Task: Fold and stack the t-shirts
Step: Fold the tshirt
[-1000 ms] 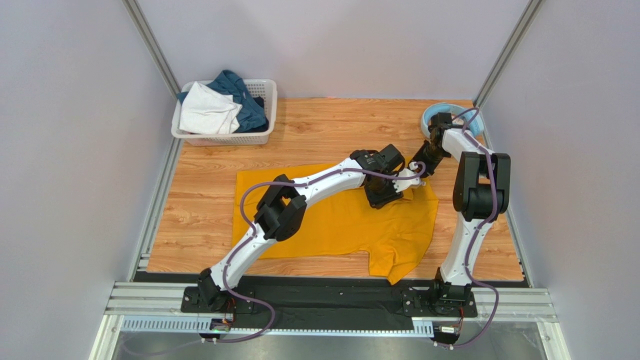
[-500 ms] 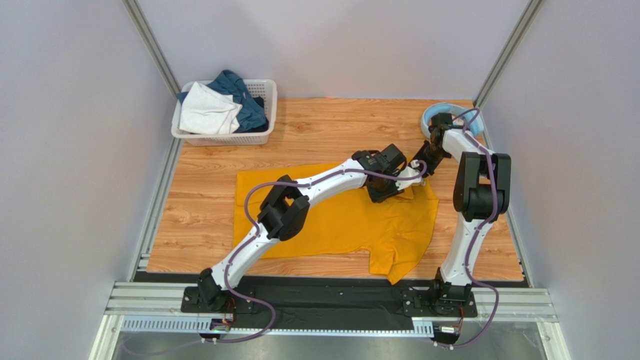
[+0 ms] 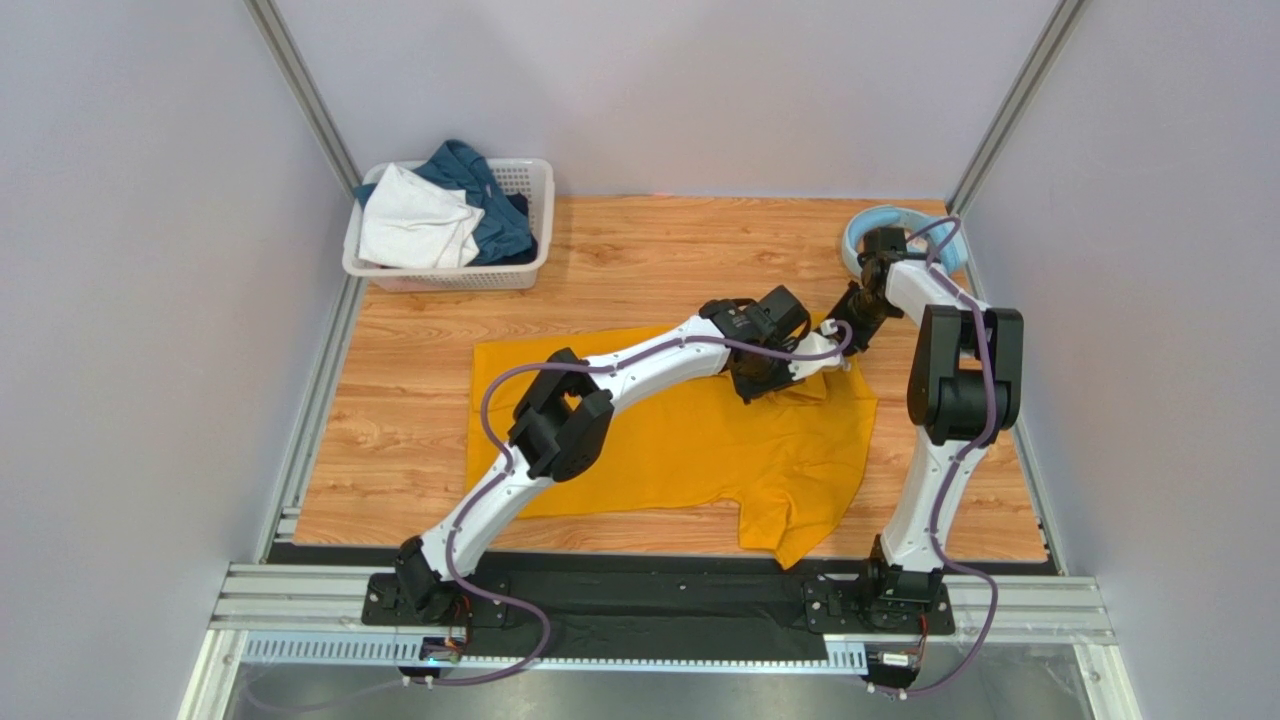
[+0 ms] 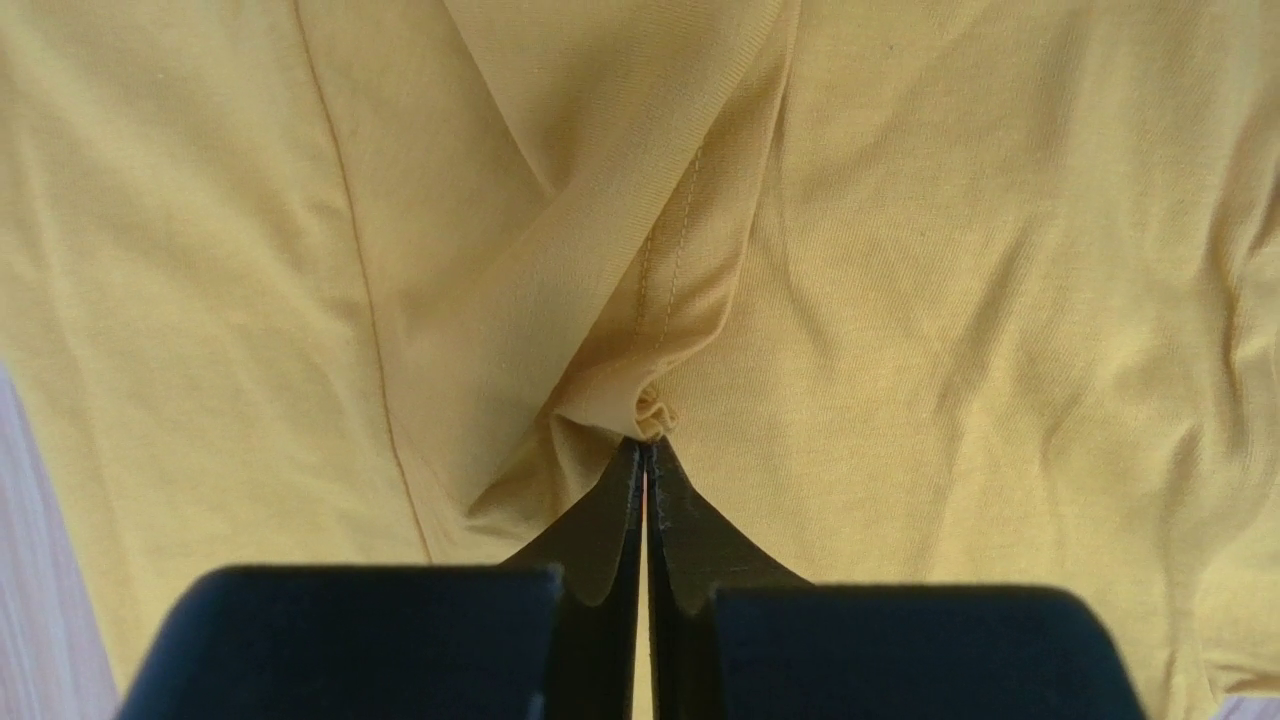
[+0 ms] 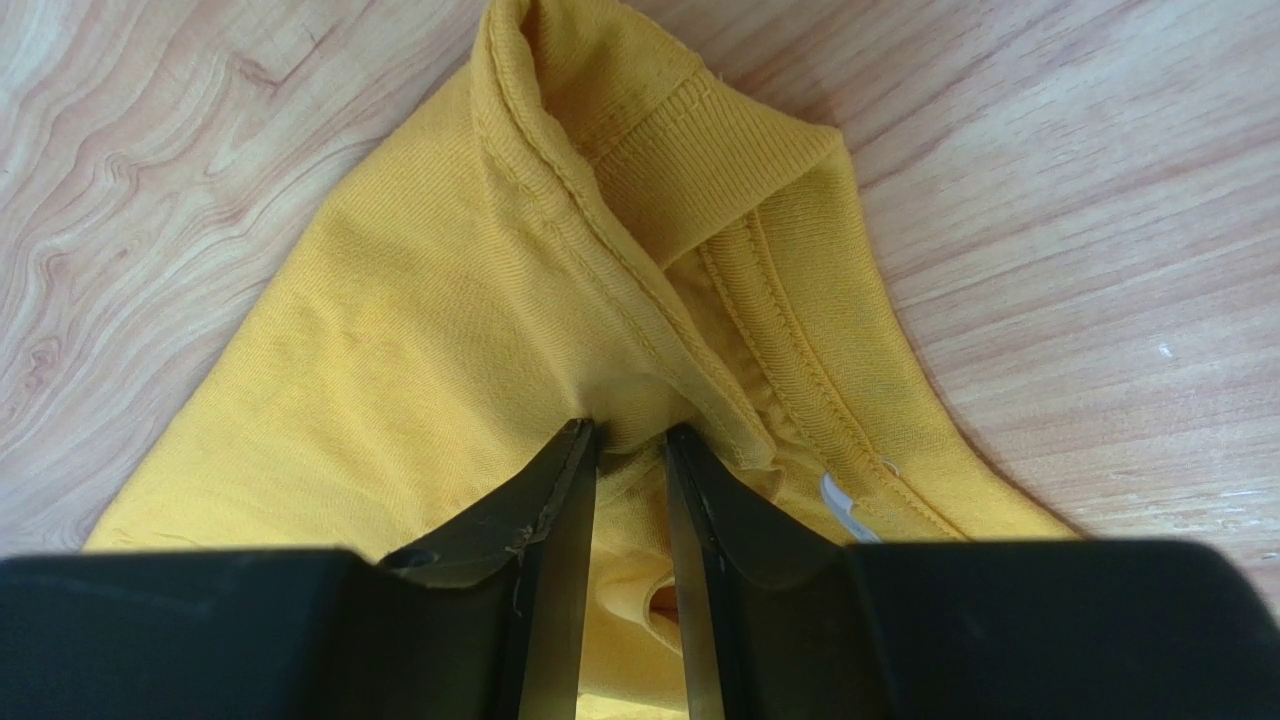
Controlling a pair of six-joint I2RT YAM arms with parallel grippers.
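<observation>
There — left gripper [image 4: 646,450] pinched tight on a fold of the mustard-yellow t-shirt [image 3: 676,443]; right gripper [image 5: 631,443] narrowly clamps its collar, far-right corner.

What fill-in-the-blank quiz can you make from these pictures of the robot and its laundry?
1. The t-shirt spread on the table is ____ in colour.
2. The left end effector is ____ on a pinch of it.
3. The right end effector grips its ____.
4. The white basket sits at the table's far ____ corner.
Missing words: yellow; shut; collar; left.
</observation>
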